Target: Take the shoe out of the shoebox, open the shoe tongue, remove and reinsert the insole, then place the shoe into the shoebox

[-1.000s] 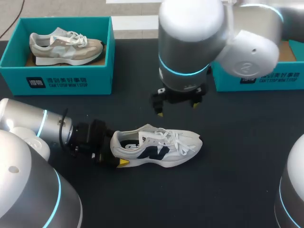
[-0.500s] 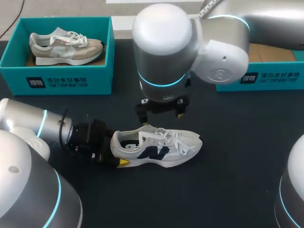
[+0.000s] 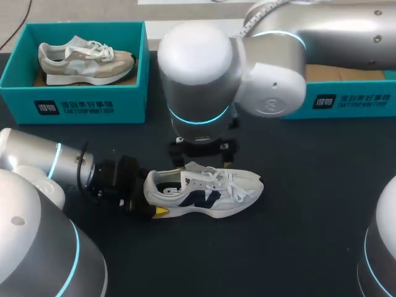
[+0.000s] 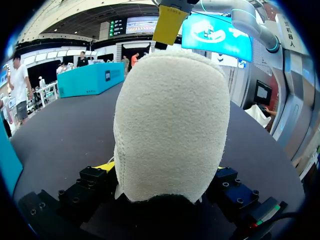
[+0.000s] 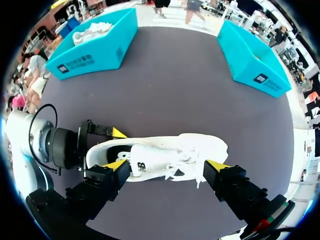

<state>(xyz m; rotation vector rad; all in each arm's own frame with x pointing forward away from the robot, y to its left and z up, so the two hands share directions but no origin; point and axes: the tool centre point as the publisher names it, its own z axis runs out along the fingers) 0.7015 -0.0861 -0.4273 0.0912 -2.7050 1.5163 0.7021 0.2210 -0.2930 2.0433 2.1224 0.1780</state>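
Finding: the white shoe (image 3: 204,193) stands on its sole on the dark table (image 3: 309,185), outside any box, with its heel toward 9 o'clock and its toe toward 3 o'clock in the head view. My left gripper (image 3: 150,197) is clamped on the heel, a yellow tip against each flank. I judge the purpose is to anchor the shoe so it cannot slide or tip. My right gripper (image 3: 203,161) hangs just above the collar and laces, clear of them, with its fingers spread wide and lined up along the shoe's length. I judge it is placed to work the tongue open. The surface is flat, dark and matt, with bare space around the shoe. A teal shoebox (image 3: 74,99) holding a beige shoe (image 3: 86,62) stands at 10 o'clock, well apart. A second teal shoebox (image 3: 346,102), partly hidden by my right arm, stands at 2 o'clock.
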